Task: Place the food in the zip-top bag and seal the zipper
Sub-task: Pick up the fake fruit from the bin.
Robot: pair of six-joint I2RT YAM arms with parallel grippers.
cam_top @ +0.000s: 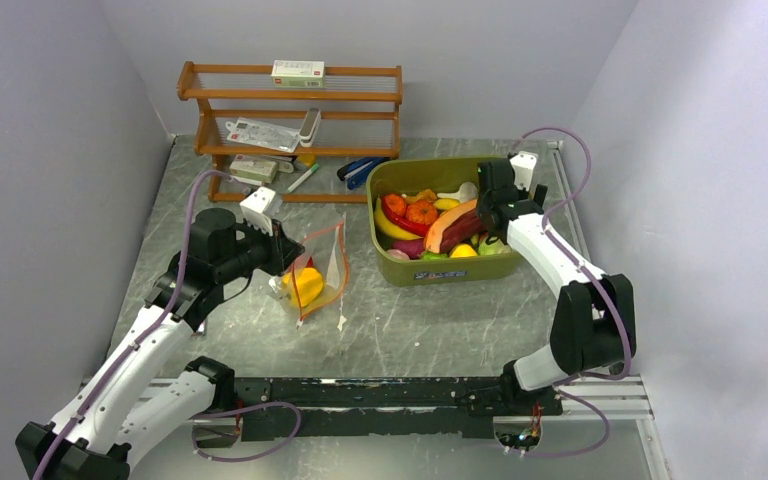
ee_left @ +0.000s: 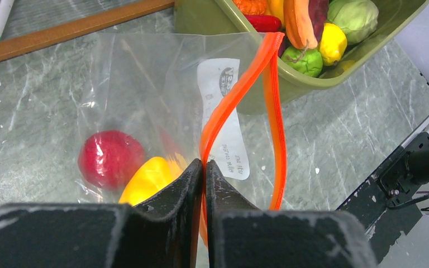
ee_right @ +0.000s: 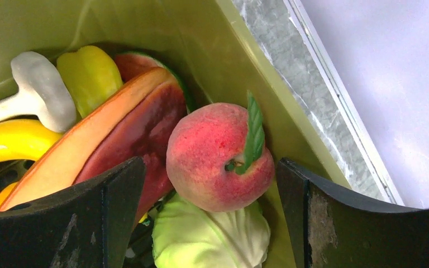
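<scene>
Leftward, left gripper (ee_left: 203, 167) clamped on the orange zipper (ee_left: 240, 92) of the zip-top bag (ee_left: 145, 78), white label (ee_left: 223, 106) print unreadably blurred, right gripper (ee_right: 209, 170) spread wide around a peach (ee_right: 206, 148) in the olive tub (ee_right: 162, 28).

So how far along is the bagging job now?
Done: a red toy fruit and a yellow one sit in the zip-top bag. In hand: the left gripper pinches the orange zipper strip, mouth open; the right gripper hangs open over a peach in the olive tub. Left: most food lies in the tub, zipper unsealed.
</scene>
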